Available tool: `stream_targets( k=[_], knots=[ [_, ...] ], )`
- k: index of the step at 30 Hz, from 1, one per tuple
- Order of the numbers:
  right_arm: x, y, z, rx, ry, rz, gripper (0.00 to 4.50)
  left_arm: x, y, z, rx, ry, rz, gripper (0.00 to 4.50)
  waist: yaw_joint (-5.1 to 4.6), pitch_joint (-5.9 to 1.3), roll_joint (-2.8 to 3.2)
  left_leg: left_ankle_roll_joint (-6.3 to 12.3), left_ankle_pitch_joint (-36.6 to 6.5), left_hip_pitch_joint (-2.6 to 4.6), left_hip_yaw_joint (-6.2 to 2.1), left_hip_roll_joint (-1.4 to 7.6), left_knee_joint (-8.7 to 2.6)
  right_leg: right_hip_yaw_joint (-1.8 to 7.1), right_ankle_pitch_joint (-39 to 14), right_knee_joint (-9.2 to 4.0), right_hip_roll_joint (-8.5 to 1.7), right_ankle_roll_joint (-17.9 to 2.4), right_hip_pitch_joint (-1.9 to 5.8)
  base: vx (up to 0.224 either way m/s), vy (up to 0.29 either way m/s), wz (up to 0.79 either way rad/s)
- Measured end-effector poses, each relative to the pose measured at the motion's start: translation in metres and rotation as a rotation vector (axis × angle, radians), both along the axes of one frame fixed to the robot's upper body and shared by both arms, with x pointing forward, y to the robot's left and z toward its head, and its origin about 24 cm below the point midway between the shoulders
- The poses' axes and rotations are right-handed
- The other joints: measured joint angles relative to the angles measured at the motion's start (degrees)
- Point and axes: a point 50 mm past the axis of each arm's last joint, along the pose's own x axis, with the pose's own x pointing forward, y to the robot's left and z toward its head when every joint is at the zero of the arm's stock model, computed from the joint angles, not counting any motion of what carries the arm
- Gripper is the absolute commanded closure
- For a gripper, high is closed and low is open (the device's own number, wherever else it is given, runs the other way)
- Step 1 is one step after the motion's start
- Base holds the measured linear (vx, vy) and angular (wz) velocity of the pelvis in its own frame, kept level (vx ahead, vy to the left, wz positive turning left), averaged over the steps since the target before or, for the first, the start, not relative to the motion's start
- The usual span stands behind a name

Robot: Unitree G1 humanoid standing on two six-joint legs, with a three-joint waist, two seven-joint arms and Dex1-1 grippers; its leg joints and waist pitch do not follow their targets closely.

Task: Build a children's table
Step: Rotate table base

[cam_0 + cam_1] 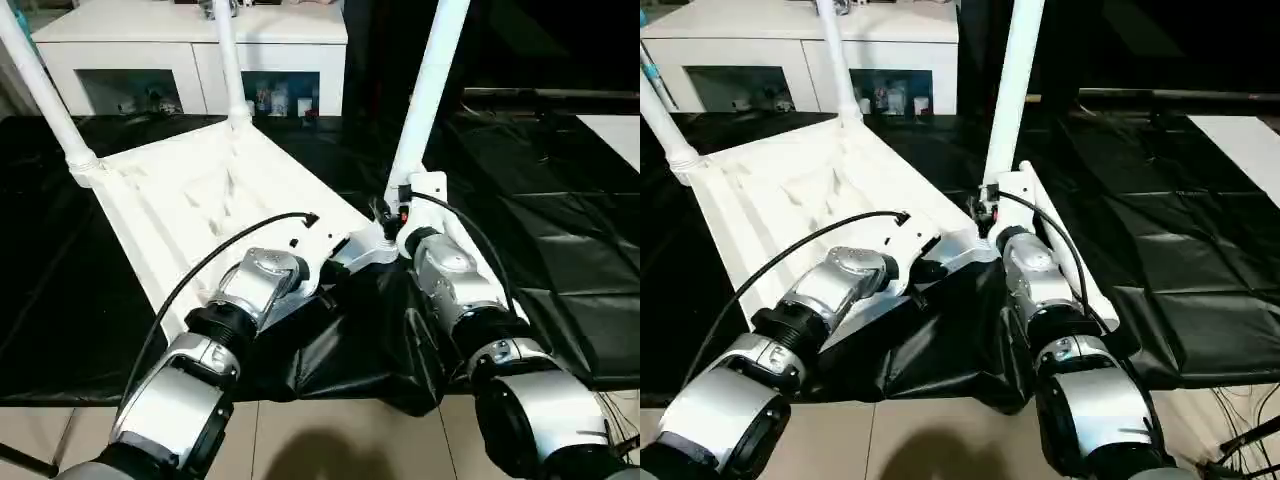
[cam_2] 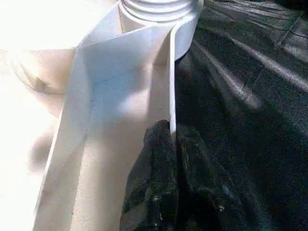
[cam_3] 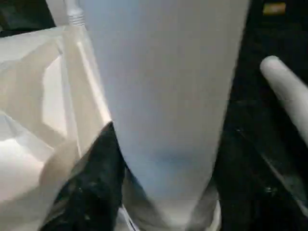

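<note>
The tabletop (image 1: 200, 200) is a white moulded plastic rectangle lying upside down on a black, creased and slightly glossy sheet (image 1: 560, 260) that covers the work surface; its ribbed, cross-braced underside faces up, with a thin raised rim wall running round the edge. Three white tube legs stand in round corner sockets: one at the far left corner (image 1: 45, 95), one at the far corner (image 1: 228, 60), and one at the near right corner (image 1: 430, 90), each smooth, matte and tapering upward. The base of the near right leg meets a ringed, threaded-looking collar (image 2: 159, 7) at the socket. The left gripper (image 2: 172, 144) has its two black, rough-textured fingers pressed together on the thin rim wall of the tabletop, close to that corner socket. The right gripper (image 3: 159, 159) sits at the foot of the near right leg; one black finger (image 3: 98, 178) lies against the side of the tube, but whether the jaws actually clamp the leg cannot be determined. A fourth white tube (image 3: 286, 91) lies loose on the black sheet just beside that corner. Behind the work area stands a white cabinet (image 1: 190, 50) with glass doors and small items on its shelves.
</note>
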Motion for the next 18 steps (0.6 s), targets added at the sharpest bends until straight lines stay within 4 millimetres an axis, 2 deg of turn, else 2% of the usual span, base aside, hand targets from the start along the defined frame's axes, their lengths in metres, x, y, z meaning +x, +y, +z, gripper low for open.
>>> stream_targets(
  k=[6, 9, 11, 18],
  knots=[
    [-0.003, -0.002, 0.004, 0.058, -0.039, 0.111, 1.13, -0.002, 0.009, 0.002, -0.011, -0.039, -0.052, 4.50, -0.21, 0.25, 0.27, 0.01, 0.0, -0.06, 0.24, 0.05, -0.30, -0.02, 0.1, -0.01, 0.05, 0.1, -0.26, 0.000, 0.000, 0.00],
    [-0.006, -0.006, 0.006, 0.074, -0.068, 0.174, 0.88, -0.003, 0.015, 0.006, -0.008, -0.063, -0.084, 4.50, -0.13, 0.35, 0.44, 0.16, 0.1, -0.48, 0.29, 0.08, -0.31, -0.06, 0.1, 0.00, 0.08, 0.1, -0.64, 0.000, 0.000, 0.00],
    [-0.012, -0.012, 0.005, 0.063, -0.085, 0.248, 0.74, -0.005, 0.021, 0.008, -0.001, -0.088, -0.131, 4.50, 0.08, 0.34, 0.53, 0.89, 0.6, -0.94, 0.30, 0.09, -0.24, -0.09, 0.1, 0.02, 0.09, 0.1, -1.03, 0.000, 0.000, 0.00],
    [-0.043, -0.035, -0.004, -0.043, -0.056, 0.529, 0.74, -0.022, 0.045, 0.010, -0.002, -0.097, -0.322, 4.50, 0.83, 0.43, 0.47, 1.35, 0.3, -1.26, 0.41, 0.06, 0.40, -0.12, 0.1, -0.04, -0.04, 0.1, -1.24, 0.000, 0.000, 0.00]
  ],
)
